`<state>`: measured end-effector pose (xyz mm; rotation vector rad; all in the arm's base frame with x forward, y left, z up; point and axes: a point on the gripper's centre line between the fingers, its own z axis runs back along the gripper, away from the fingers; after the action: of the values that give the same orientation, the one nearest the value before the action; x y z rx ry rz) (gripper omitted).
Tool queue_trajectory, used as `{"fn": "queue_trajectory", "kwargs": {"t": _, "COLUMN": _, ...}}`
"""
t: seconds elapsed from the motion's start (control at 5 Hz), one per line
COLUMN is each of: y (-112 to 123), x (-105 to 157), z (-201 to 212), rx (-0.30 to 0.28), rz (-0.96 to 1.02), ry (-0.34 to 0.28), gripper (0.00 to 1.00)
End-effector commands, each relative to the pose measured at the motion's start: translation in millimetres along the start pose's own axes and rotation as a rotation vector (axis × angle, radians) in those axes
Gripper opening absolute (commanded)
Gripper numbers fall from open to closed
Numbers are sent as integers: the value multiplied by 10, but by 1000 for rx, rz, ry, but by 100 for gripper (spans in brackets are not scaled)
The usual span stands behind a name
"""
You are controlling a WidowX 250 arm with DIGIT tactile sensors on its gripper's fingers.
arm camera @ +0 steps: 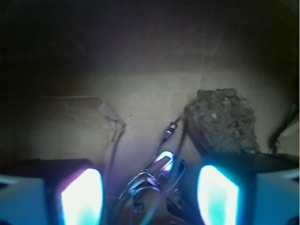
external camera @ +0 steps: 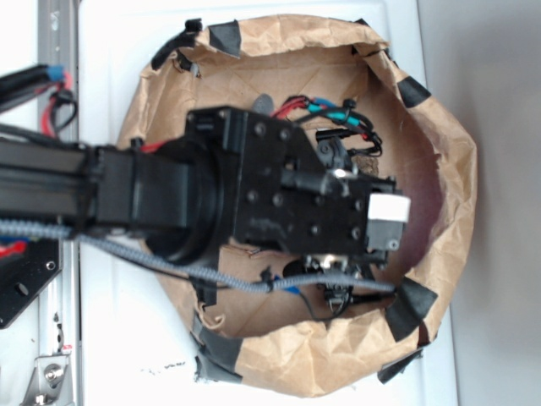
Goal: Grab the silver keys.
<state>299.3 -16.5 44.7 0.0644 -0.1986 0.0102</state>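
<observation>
In the wrist view the silver keys (arm camera: 154,180) lie on the brown paper floor, a shiny bunch on a thin wire ring. They sit between my two glowing fingertips (arm camera: 82,197), touching neither. My gripper (arm camera: 149,196) is open and low over them. In the exterior view the black arm and gripper (external camera: 338,224) reach down into the paper bowl (external camera: 439,245) and hide the keys.
A brown lumpy rock (arm camera: 222,122) rests just beyond my right finger, close to the keys. A fold of crumpled paper (arm camera: 70,119) rises at the left. The bowl's taped paper wall (external camera: 296,42) rings the whole spot; red and blue cables (external camera: 325,110) hang over it.
</observation>
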Motion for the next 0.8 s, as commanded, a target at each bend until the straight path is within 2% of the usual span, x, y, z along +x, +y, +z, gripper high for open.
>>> {"fn": "queue_trajectory", "kwargs": {"t": 0.0, "y": 52, "x": 57, "z": 163, "rx": 3, "rz": 9, "ry": -68, "gripper": 0}}
{"fn": "queue_trajectory", "kwargs": {"t": 0.6, "y": 61, "x": -4, "z": 196, "rx": 32, "rz": 12, "ry": -66, "gripper": 0}}
